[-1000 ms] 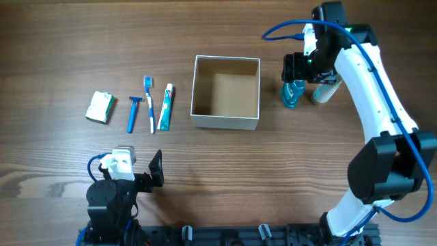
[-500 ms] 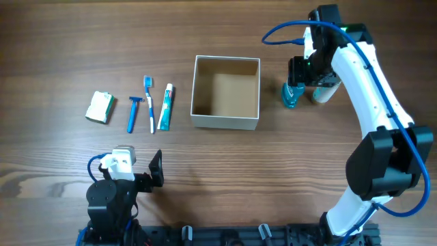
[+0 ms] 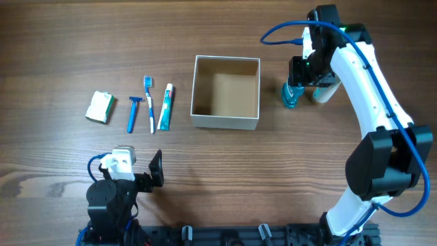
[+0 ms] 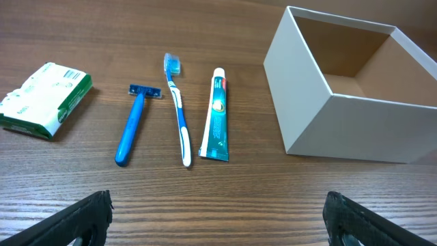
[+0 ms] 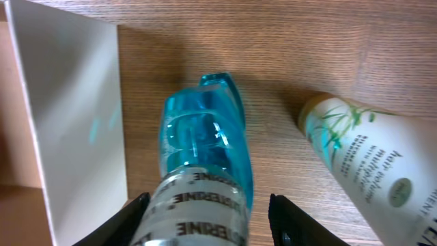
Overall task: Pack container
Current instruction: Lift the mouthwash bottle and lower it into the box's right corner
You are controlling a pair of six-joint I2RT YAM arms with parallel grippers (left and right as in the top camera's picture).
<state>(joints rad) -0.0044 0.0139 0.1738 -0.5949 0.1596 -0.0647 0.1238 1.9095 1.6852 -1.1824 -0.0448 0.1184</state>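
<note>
Nearest the base, the left gripper [image 4: 218, 217] hangs low over the wooden surface [image 3: 68, 41] with its jaws wide apart and holding nothing. Beyond it lie, left to right, a green-and-white packet [image 4: 42, 99], a blue razor [image 4: 131, 126], a toothbrush [image 4: 179, 113] and a toothpaste tube [image 4: 216, 113]. The container [image 4: 341, 126] sits just right of the tube, upright, with nothing inside. Past its right wall, the right gripper [image 5: 208, 205] straddles a clear blue bottle [image 5: 205, 157], its jaws spread with a slight gap showing on one side. A white bottle [image 5: 362, 160] is close by on the right.

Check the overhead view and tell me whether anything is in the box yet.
No, the container shows only its bare tan-brown inside, with no item lying in it.
</note>
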